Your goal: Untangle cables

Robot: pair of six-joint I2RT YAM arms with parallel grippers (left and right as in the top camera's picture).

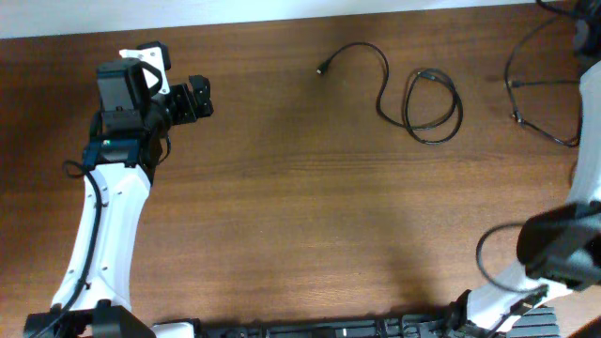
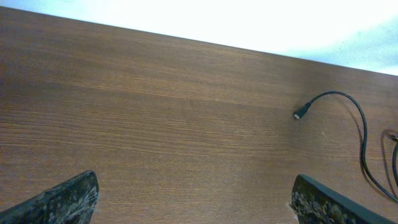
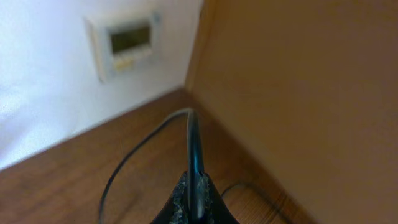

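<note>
Light, limp black cables [image 1: 460, 105] lie far right. Left gripper [image 2: 196, 202] gapes empty; right gripper [image 3: 194, 190] pinches one cord [image 3: 193, 140]. Probably best grasped near a plug [image 2: 298, 114].

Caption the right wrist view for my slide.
Right gripper shut on a thin black cable that arcs away over the wooden table, a wall panel behind.

From overhead I see the tabletop [image 1: 300, 216] evenly, warmly lit, with faint shadows. On the left wrist view the wall [image 2: 249, 18] blows out to white glare. My right wrist view is soft in the background (the cable [image 3: 194, 149] at the jaws looks fairly sharp).
</note>
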